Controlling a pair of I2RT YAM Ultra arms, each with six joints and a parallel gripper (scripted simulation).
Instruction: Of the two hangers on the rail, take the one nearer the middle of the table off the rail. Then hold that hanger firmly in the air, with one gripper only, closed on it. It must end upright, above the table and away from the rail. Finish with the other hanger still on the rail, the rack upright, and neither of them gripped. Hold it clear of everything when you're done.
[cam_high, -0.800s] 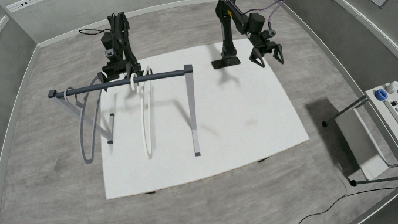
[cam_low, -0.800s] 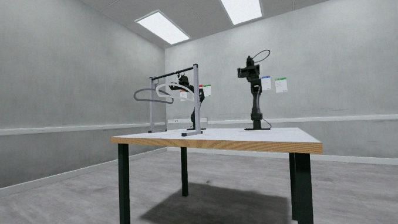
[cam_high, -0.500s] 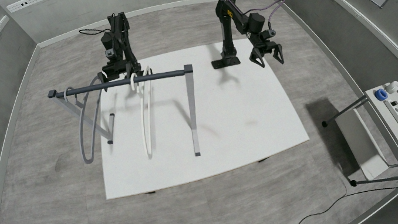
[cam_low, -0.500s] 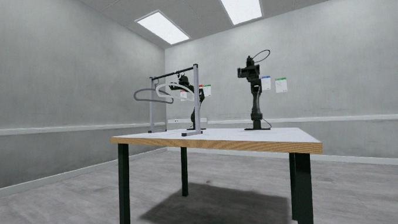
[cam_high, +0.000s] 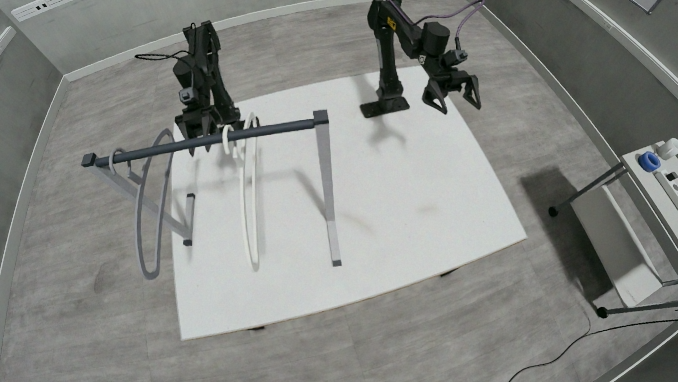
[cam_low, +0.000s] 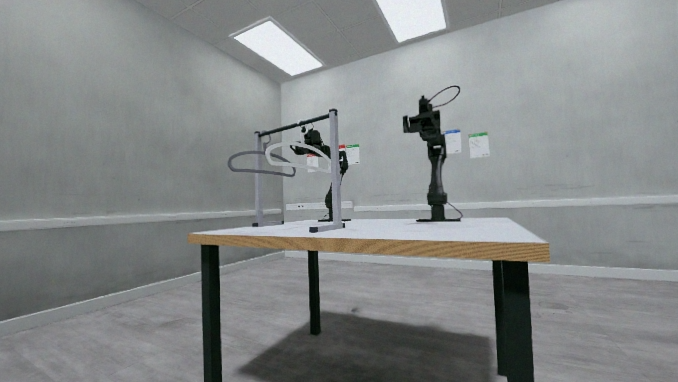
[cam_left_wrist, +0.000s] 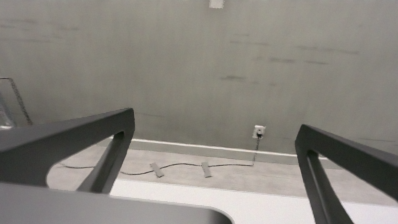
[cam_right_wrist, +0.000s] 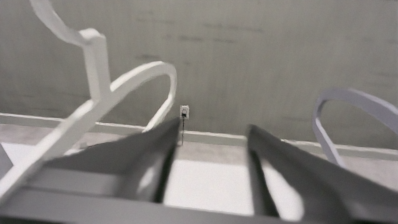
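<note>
A white hanger hangs on the dark rail nearer the table's middle. A grey hanger hangs near the rail's outer end. My right gripper is at the rail, just beside the white hanger's hook. In the right wrist view its fingers are about half open with a clear empty gap. The white hanger is left of them and the grey hanger is to the right. My left gripper is open and empty, high up and far from the rack; its wrist view shows its spread fingers.
The rack stands upright on two grey legs on the white table. A side cart with small parts stands off the table. The exterior view shows the rack and both arms from the table's far edge.
</note>
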